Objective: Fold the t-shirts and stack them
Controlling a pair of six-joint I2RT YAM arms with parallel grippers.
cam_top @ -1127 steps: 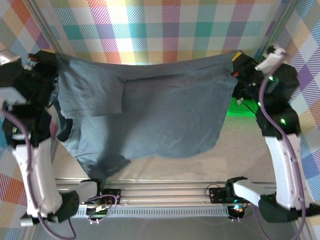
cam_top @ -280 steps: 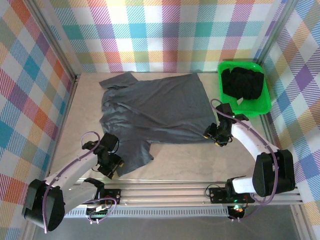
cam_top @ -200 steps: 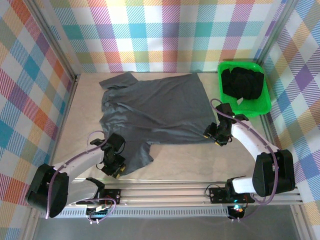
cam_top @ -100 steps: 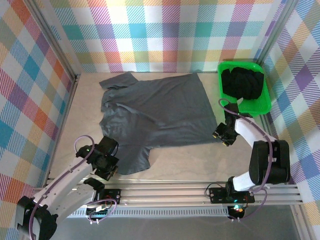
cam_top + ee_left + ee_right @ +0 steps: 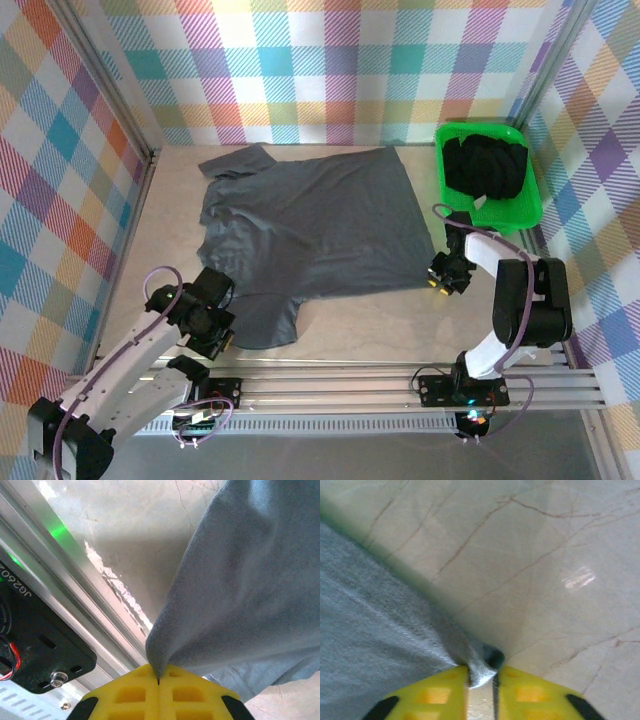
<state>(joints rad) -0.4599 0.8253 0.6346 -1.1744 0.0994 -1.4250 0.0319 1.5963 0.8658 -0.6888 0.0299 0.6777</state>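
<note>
A dark slate grey t-shirt (image 5: 310, 225) lies spread flat on the table, its collar to the left. My left gripper (image 5: 212, 327) sits at the near left, shut on the edge of the near sleeve; the cloth (image 5: 240, 580) rises out of the closed yellow fingertips (image 5: 159, 680). My right gripper (image 5: 447, 276) rests low at the shirt's near right corner, and a bunched fold of that corner (image 5: 482, 662) is pinched between its yellow fingertips (image 5: 481, 672). More black t-shirts (image 5: 485, 165) are piled in the green bin.
The green bin (image 5: 520, 215) stands at the back right, just beyond my right arm. An aluminium rail (image 5: 330, 385) runs along the near edge, close to the left gripper (image 5: 75, 605). Bare table (image 5: 390, 320) lies between the two grippers.
The shirt, earlier held up stretched between both grippers, now lies on the table. In the last second the right gripper drew the corner rightward and the left gripper shifted slightly left, flattening the cloth.
</note>
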